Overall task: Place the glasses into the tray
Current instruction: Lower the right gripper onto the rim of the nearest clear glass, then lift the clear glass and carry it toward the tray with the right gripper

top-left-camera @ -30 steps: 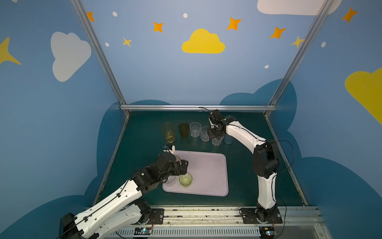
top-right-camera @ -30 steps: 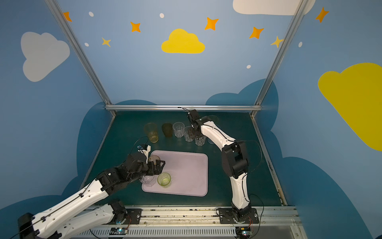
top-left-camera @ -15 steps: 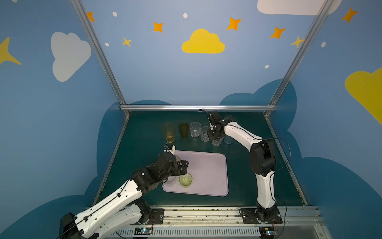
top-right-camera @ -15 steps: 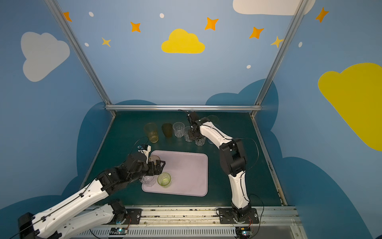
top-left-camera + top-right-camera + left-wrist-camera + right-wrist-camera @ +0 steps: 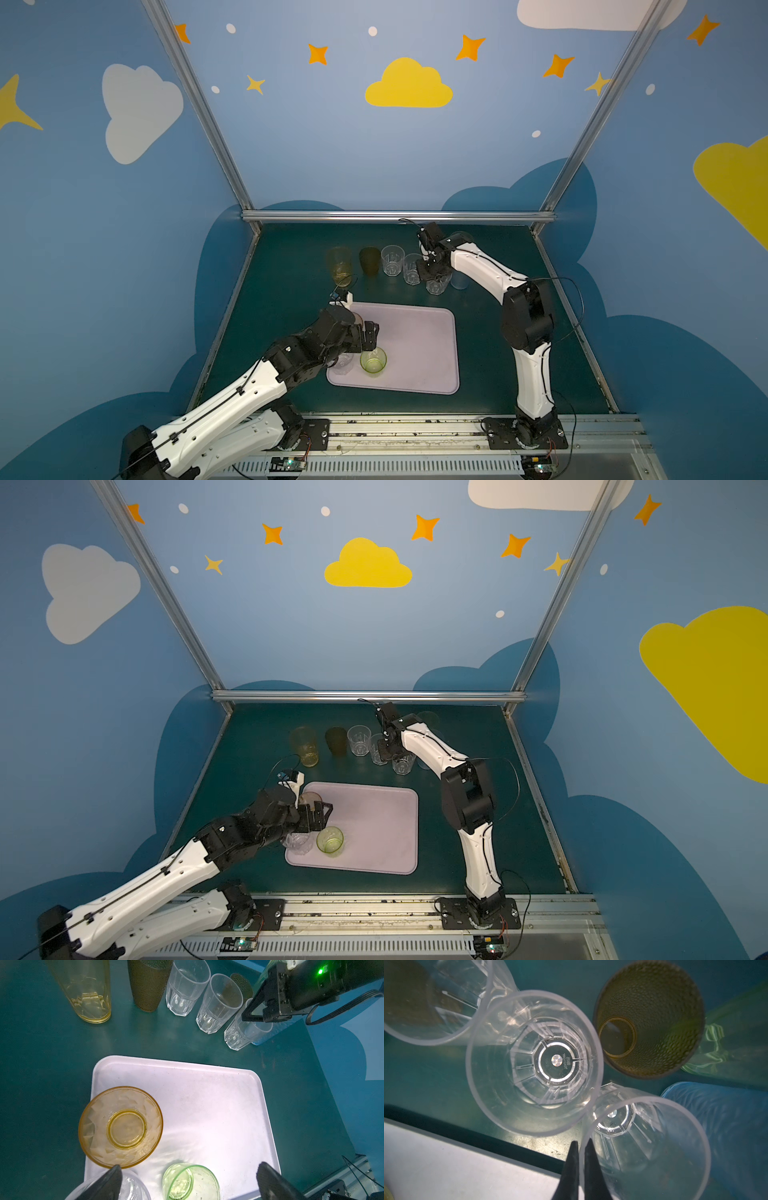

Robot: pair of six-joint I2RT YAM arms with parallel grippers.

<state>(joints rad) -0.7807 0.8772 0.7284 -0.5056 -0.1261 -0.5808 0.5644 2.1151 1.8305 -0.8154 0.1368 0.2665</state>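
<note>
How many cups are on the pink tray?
3. On the tray's left side: an orange one at the far corner, a clear one at the near corner under the left arm, a green one beside it. The arm could hide more.

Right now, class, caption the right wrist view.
Right end effector pinches a clear glass by its rim, beside the tray.

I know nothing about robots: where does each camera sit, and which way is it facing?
Both top views: high in front, facing down at the dark green tabletop; left arm and right arm both visible.
Left wrist: on the left arm, facing down past its open left pincer at the flat pale lilac rectangular tray.
Right wrist: on the right arm, facing down past its shut right pincer gripping a clear faceted tumbler.
Both wrist views share tray and tumbler.
</note>
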